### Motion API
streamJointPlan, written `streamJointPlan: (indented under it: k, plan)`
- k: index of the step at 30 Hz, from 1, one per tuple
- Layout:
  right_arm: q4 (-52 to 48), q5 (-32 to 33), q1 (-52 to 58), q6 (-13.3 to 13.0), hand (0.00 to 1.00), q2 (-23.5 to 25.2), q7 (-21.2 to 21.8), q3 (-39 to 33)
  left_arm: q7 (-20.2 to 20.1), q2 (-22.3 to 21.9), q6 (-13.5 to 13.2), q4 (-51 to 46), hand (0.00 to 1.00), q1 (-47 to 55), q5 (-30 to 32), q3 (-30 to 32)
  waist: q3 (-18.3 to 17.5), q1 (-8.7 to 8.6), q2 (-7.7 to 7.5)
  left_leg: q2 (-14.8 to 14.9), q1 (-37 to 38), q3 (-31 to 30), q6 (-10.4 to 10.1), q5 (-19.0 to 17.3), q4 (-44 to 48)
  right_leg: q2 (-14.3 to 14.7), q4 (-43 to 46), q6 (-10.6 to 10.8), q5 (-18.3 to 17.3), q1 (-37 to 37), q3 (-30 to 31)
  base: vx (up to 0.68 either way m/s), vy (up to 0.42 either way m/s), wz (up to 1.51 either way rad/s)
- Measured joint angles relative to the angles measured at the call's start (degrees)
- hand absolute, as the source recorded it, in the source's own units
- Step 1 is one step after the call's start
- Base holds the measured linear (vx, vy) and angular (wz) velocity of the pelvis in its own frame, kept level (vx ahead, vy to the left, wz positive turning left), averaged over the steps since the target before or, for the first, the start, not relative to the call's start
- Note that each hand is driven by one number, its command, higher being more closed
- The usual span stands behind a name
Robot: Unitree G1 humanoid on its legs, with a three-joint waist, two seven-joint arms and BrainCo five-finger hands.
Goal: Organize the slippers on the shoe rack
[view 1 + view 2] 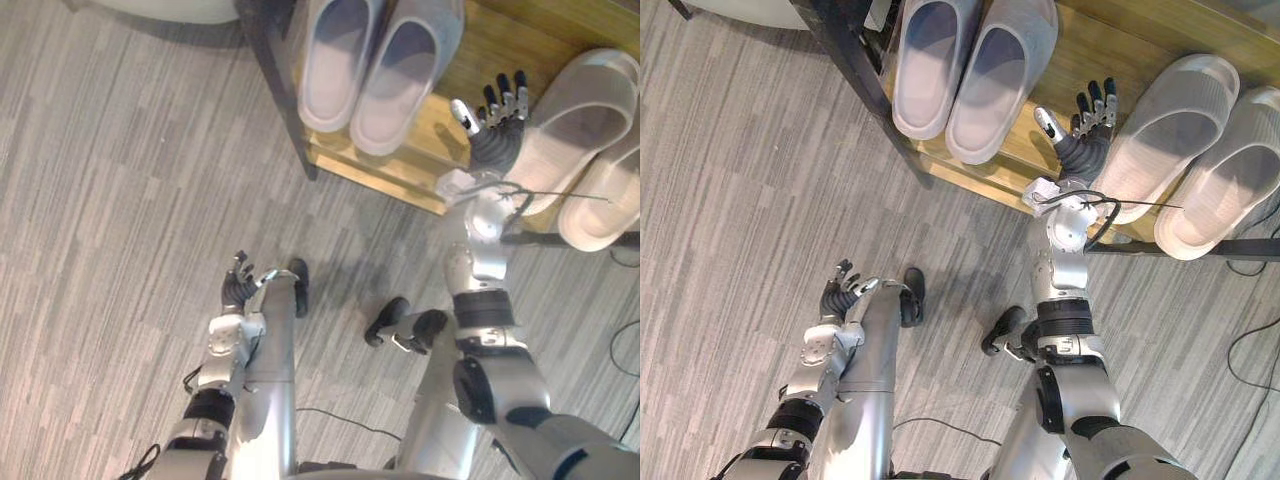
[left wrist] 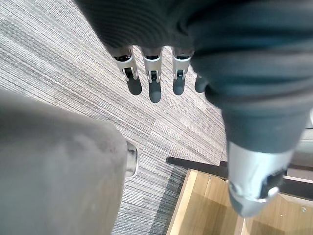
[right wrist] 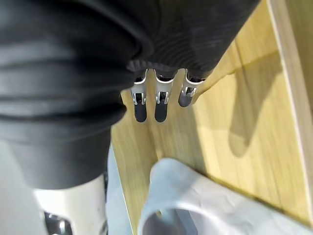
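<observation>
Four slippers logged on the shoe rack [image 1: 500, 40], all on one wooden shelf. Noted a grey pair at 12 o'clock: first grey slipper [image 1: 335, 60] and second grey slipper [image 1: 405, 75], side by side, inner edges touching. Noted a white pair at 2 o'clock: inner white slipper [image 1: 580, 120] and outer white slipper [image 1: 610, 200], also side by side and angled against the grey pair.

Found the right robot hand [image 1: 497, 125] stretched out over the shelf at 1 o'clock, in the bare wood gap between the two pairs, just beside the inner white slipper. Fingers straight and spread apart, thumb out to the side, nothing held. Could not tell whether the fingertips touched the wood or the slipper's edge.

Found the left robot hand [image 1: 238, 285] at 7 o'clock, low over the grey striped floor [image 1: 120, 200], well apart from the rack. Fingers loosely apart, empty.
</observation>
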Motion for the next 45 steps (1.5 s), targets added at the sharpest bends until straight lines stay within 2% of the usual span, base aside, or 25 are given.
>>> streamJointPlan:
  k: [6, 18, 31, 35, 37, 39, 41, 45]
  plan:
    - [4.58, -0.04, -4.56, 0.02, 0.0, -0.57, 1.68, 3.94, 0.01, -0.8, -0.1, -0.02, 0.0, -0.08, 0.02, 0.0, -0.1, 1.05, 0.06, -0.19, -0.12, -0.23, -0.3, -0.11, 0.26, -0.36, 0.87, -0.21, -0.7, -0.02, -0.23, 0.01, 0.001, 0.04]
    - [7.79, -2.4, -6.35, 0.33, 0.0, -3.01, 1.36, 5.49, 0.07, -1.17, -0.23, 1.53, 0.0, -0.65, -0.06, 0.0, -1.18, 1.12, 1.04, -0.3, -1.08, -1.36, -1.02, 0.25, 0.0, -0.31, 0.95, -0.85, -1.16, -0.15, -1.65, 0.01, 0.002, 0.01]
    - [6.25, -2.56, -3.69, 0.68, 0.0, -2.64, -0.15, 4.77, 1.11, -1.85, 0.22, 3.23, 0.0, -0.91, -0.09, 1.57, -1.73, 1.07, 0.92, 0.65, 0.28, -1.65, -1.65, 0.91, -0.8, 0.88, -0.2, -1.14, -1.05, 1.33, -2.15, 0.01, 0.0, -0.01]
    - [-1.75, -5.57, 4.17, 1.23, 0.0, -1.83, -0.82, 5.87, 1.06, -1.47, 1.36, 4.32, 0.0, 0.71, -0.06, 1.67, -1.74, 0.57, 0.86, 1.83, 5.64, -1.16, -1.39, 0.67, -2.7, 2.26, -3.29, -0.71, -0.25, 6.48, -2.37, 0.03, 0.016, -0.14]
    - [-5.47, -7.23, 7.55, 1.22, 0.0, -1.44, -0.82, 6.84, 1.0, -1.49, 1.57, 4.35, 0.0, 2.2, -0.05, 1.65, -1.75, -0.06, 0.83, 2.17, 9.02, -0.41, -1.37, 0.71, -4.49, 2.81, -5.25, -0.58, 0.4, 9.32, -2.32, 0.01, 0.031, -0.21]
    - [-10.45, -10.45, 12.55, 1.23, 0.0, -0.15, -0.72, 8.8, 0.86, -1.64, 1.69, 4.32, 0.0, 4.34, 0.0, 1.52, -1.81, -1.22, 0.71, 2.74, 14.08, 0.47, -1.18, 0.68, -7.68, 3.97, -8.85, 0.47, 1.06, 13.77, -2.33, -0.01, 0.029, -0.15]
    - [-12.86, -11.83, 15.75, 1.2, 0.0, 0.71, -0.68, 10.21, 0.77, -1.79, 1.85, 4.33, 0.0, 5.32, 0.02, 1.26, -2.01, -1.98, 0.37, 2.94, 16.95, 1.52, -1.1, 1.11, -9.94, 4.12, -10.93, 0.37, 1.69, 16.37, -2.77, 0.02, 0.0, 0.02]
    - [-15.09, -18.15, 28.63, 1.9, 0.0, 3.4, 2.34, 15.26, -0.61, -3.25, 2.62, 5.08, 0.0, 9.89, 1.99, -2.18, -3.97, -3.44, -1.68, 3.87, 30.3, 4.81, -1.65, 3.05, -19.93, 6.34, -21.4, 1.11, 5.16, 28.5, -3.67, 0.07, 0.009, -0.09]
